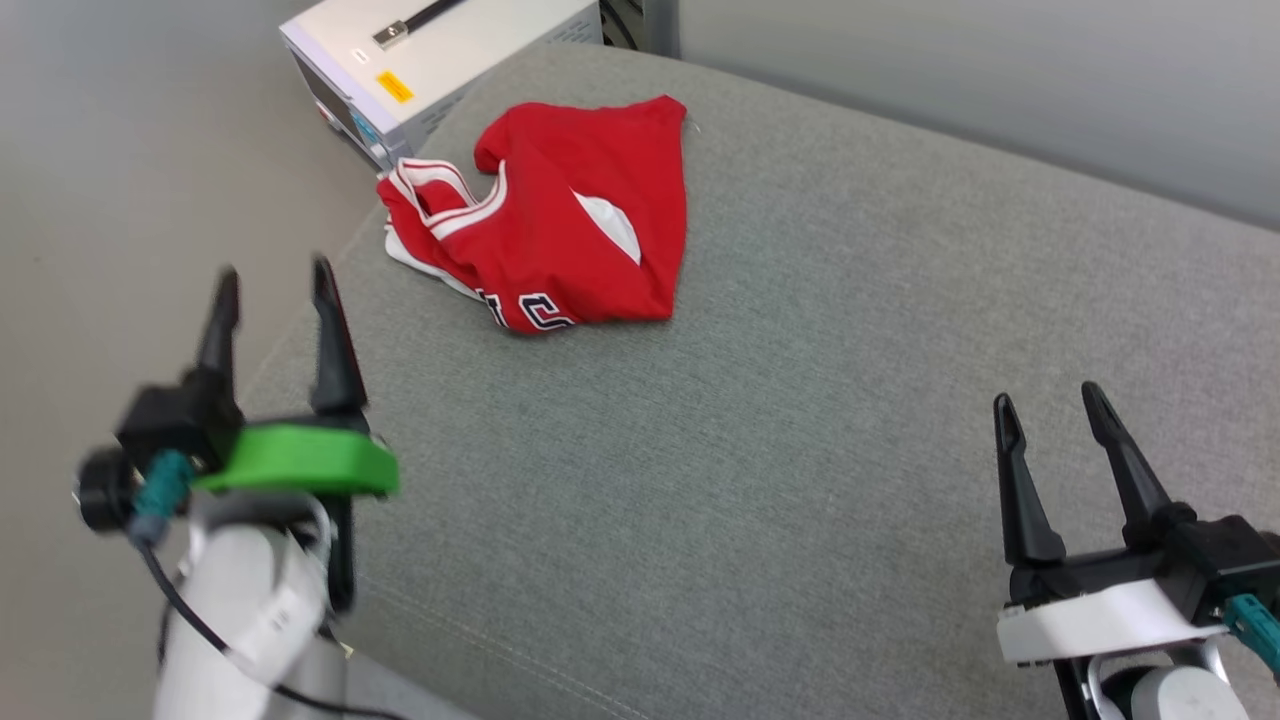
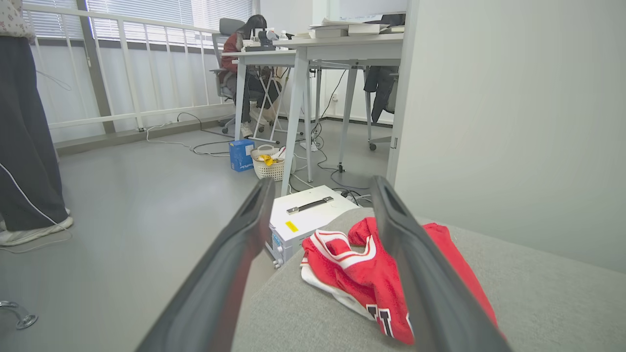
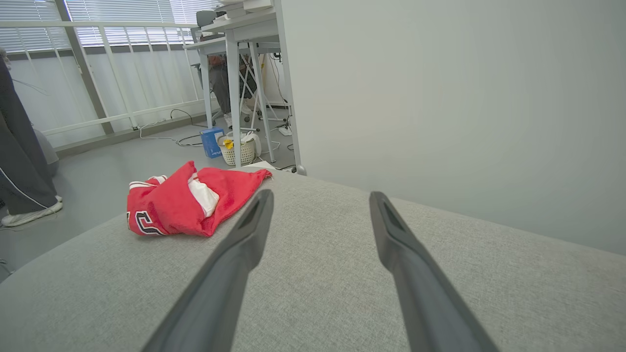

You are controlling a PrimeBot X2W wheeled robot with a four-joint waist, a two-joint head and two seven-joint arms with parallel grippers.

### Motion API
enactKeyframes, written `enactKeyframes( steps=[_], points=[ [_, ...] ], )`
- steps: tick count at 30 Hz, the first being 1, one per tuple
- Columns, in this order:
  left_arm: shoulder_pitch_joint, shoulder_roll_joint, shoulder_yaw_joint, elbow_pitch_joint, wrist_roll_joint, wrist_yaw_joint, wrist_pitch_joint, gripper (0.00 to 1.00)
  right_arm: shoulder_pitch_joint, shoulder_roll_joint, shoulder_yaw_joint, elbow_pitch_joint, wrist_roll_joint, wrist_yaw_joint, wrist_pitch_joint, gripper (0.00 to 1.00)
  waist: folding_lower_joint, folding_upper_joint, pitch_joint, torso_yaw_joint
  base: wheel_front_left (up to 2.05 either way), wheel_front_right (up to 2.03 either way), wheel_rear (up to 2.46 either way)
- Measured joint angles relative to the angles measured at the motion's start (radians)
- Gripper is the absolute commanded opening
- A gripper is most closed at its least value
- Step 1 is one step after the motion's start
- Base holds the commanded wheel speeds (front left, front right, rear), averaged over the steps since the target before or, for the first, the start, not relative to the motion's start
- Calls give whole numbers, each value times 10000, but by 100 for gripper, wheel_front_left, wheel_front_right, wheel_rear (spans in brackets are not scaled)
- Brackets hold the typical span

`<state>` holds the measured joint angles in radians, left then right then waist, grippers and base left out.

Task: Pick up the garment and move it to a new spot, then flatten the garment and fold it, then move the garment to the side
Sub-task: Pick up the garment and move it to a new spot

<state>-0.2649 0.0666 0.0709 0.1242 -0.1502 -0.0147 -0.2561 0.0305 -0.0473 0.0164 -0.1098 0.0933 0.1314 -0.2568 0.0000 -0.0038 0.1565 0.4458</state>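
Red jersey [image 1: 570,230]: crumpled at grey cushion's [image 1: 800,450] far-left corner
Left gripper [image 1: 275,270]: spread, empty
Right gripper [image 1: 1048,394]: spread, empty

Head camera looks down on the cushion [image 1: 800,420]; both wrist cameras skim it low, sharing the garment [image 1: 560,262].

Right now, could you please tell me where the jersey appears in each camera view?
Head view: jersey upper centre, near the cushion corner.
Left wrist view: jersey lower centre.
Right wrist view: jersey left of centre.
Shared landmark: the cushion it lies on.
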Motion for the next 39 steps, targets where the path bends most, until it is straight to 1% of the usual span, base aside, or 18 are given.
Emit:
enactKeyframes(
  steps=[6,10,14,15,17,20,21,23,26,30,34,37,39],
  points=[
    [-2371,512,848,487,-71,-725,-2,100,-595,0,2,-221,-370,0,-2,100,1,0,800,-304,0,0,0],
    [-3782,966,972,1120,-113,-972,0,100,-1021,4,-4,-470,-571,0,-2,100,1,0,1381,-535,0,0,0],
    [-5204,1592,660,2357,-362,-1078,0,100,-1370,6,44,-637,-658,0,-2,100,2,0,1973,-813,0,0,0],
    [-5543,1812,410,2769,-385,-1091,4,100,-1429,8,61,-665,-662,0,-2,100,2,0,2111,-891,0,0,0],
    [-6145,2130,-205,3398,-828,-1124,148,100,-1498,8,56,-729,-690,0,-2,100,2,0,2338,-1040,0,0,0],
    [-7028,2784,-1728,4184,-1572,-1133,1321,100,-1606,6,-21,-932,-731,0,-2,100,2,0,2638,-1296,0,0,0],
    [-7234,2928,-2075,4374,-1825,-1133,1718,100,-1618,4,-54,-982,-731,0,-2,100,2,0,2711,-1352,0,0,0],
    [-7673,3289,-2968,4771,-2600,-1131,2876,100,-1646,4,-61,-1074,-734,0,-2,100,2,0,2878,-1486,0,0,0],
    [-8148,3632,-4036,5118,-3781,-1131,4606,100,-1766,8,-58,-1143,-761,0,-2,100,2,0,3088,-1643,0,0,0],
    [-8563,3896,-5078,5304,-5382,-1133,6765,100,-1933,2,-6,-1191,-813,0,-2,100,2,0,3366,-1826,0,0,0],
    [-8791,4293,-5971,5490,-6259,-1133,8487,100,-2063,0,31,-1225,-823,0,-2,100,2,0,3632,-2007,0,0,0],
    [-8854,4514,-6573,5668,-6564,-1133,9380,100,-2133,2,31,-1237,-821,0,-2,100,2,0,3872,-2147,0,0,0],
    [-8855,4543,-6775,5843,-6953,-1133,9810,100,-2203,0,25,-1241,-821,0,-2,100,2,0,4024,-2226,0,0,0]
  ],
)
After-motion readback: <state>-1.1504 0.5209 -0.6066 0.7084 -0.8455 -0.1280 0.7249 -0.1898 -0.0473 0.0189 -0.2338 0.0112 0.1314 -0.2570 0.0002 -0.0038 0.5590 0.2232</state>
